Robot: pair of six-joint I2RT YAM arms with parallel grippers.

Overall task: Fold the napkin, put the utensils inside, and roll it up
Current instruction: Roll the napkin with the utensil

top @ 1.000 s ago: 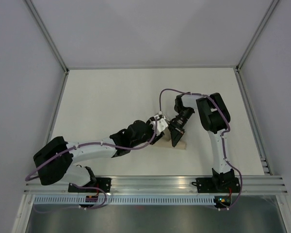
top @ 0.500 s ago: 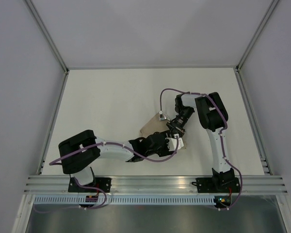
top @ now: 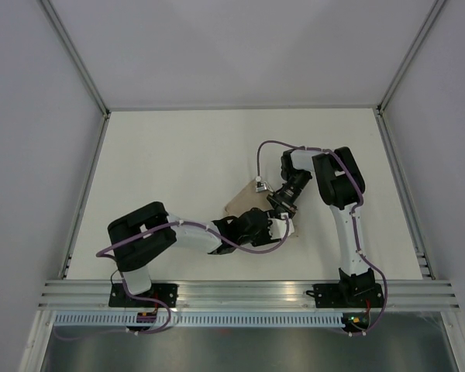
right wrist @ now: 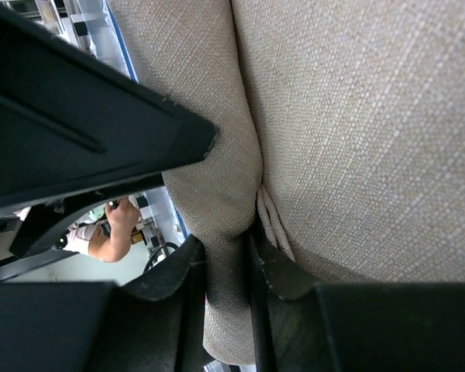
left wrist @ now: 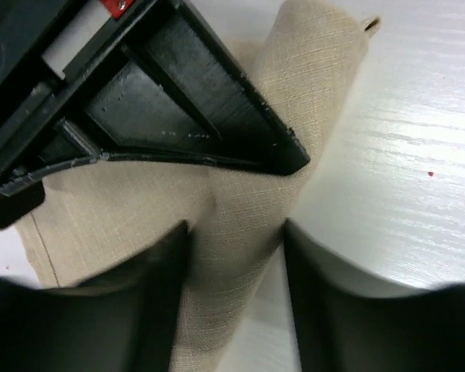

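Observation:
The tan napkin lies mid-table, partly rolled, with a flat corner showing at the left. My right gripper comes from behind and is shut on the rolled edge, pinching cloth in the right wrist view. My left gripper reaches in from the near side. In the left wrist view it is open and straddles the napkin roll; the roll touches one finger and bare table shows beside the other. One of the right gripper's black fingers presses on the cloth above. The fork is hidden.
The white table is ringed by a metal frame. Grey walls rise on three sides. The arm bases and a rail run along the near edge. A loose purple cable arcs over the right arm.
My left arm has swung from over the napkin to its near side, uncovering the flat corner, and now straddles the roll's near end. The right gripper has kept its hold.

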